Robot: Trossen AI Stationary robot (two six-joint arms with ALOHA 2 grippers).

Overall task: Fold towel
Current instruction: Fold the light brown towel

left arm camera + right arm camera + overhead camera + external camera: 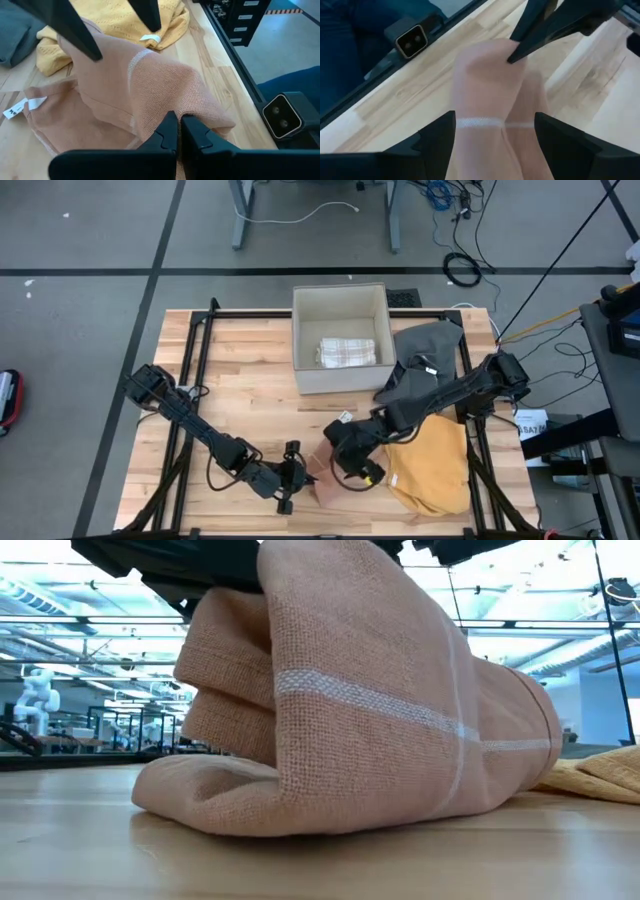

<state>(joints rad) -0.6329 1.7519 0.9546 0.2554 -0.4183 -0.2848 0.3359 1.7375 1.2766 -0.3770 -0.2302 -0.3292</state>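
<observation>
The wooden surface (240, 380) holds a pink towel (327, 480) at the bottom middle of the high view. The left claw (179, 131) pinches the towel's fold. The right claw (495, 132) hangs partly open above it.

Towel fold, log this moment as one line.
towel: pink, bunched, near table edge | left end effector: shut on towel | right end effector: open over towel | yellow cloth: beside
</observation>
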